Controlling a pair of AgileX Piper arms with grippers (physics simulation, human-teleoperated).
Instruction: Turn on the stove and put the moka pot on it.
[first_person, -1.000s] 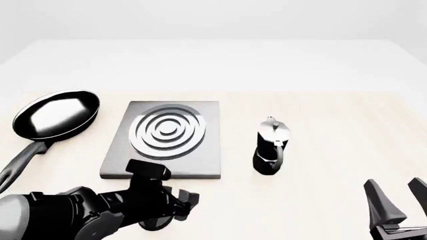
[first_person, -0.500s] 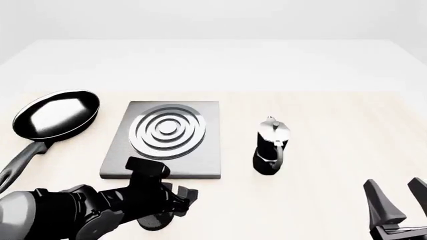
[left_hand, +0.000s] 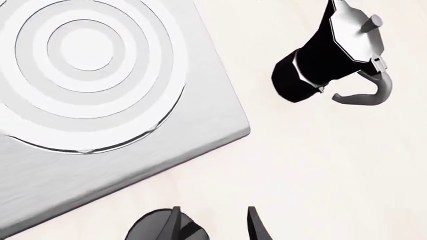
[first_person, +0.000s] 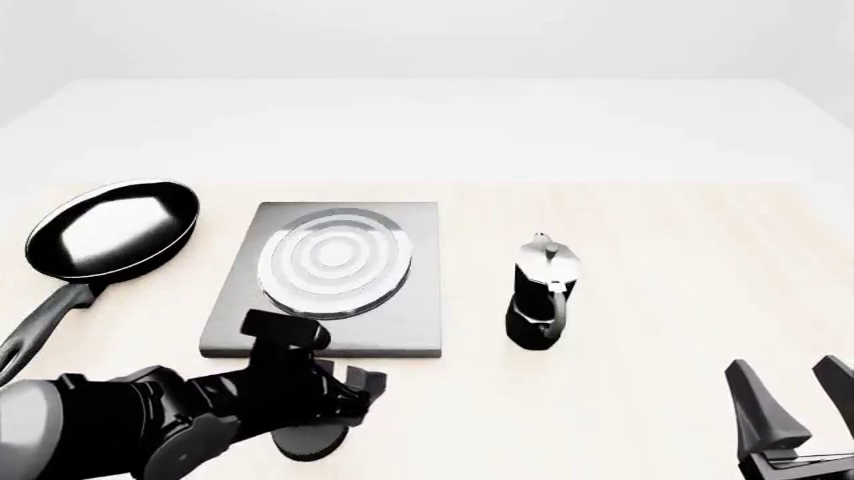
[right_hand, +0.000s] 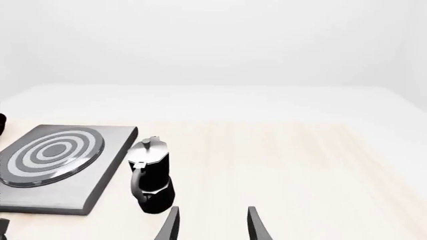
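The pot stands upright on the bench, just right of the stove and apart from it. It is judged rigid, top-heavy and slick (metal top, faceted base); the handle or waist would be gripped. The knob sits at the left end effector, its fingers parted around it. The right end effector is released, near the pot.

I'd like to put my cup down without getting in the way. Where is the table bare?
Bare: the wide stretch right of the moka pot, and the far strip beyond the stove and frying pan. Crowded: the near left, where the left tool sits at the black knob before the stove. The right tool occupies the near right corner.
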